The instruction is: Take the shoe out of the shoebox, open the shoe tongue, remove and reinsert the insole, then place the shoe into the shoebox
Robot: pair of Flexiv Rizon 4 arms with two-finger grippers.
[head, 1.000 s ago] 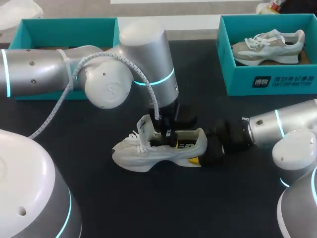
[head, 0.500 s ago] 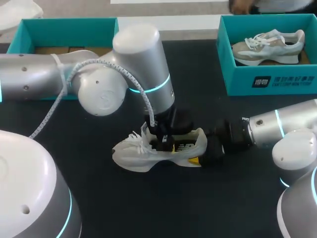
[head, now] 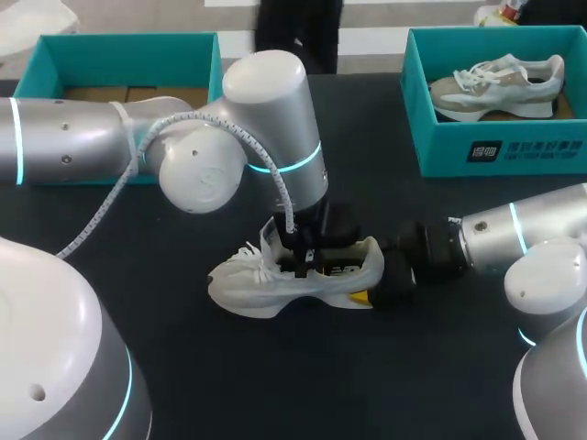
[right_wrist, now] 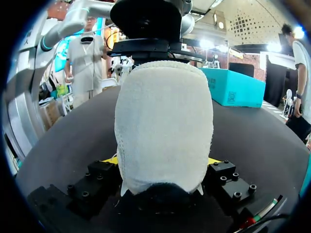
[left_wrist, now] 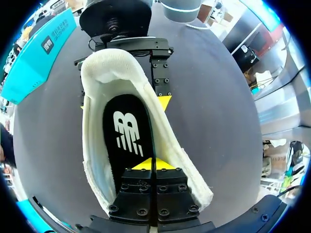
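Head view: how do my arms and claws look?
The left arm and right arm are silver-grey cylinders with white joint caps and teal rings. A white braided cable runs along the left. The left claw and right claw are black bolted blocks, yellow-tipped.

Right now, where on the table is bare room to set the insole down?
The table is bare in front of the shoe and between the left shoebox and the right shoebox. Around the shoe it is crowded.

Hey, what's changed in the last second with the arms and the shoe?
The left gripper shifted slightly in the shoe's opening and now sits shut over the insole. The right gripper kept clamping the heel, and the shoe stayed put on the table.
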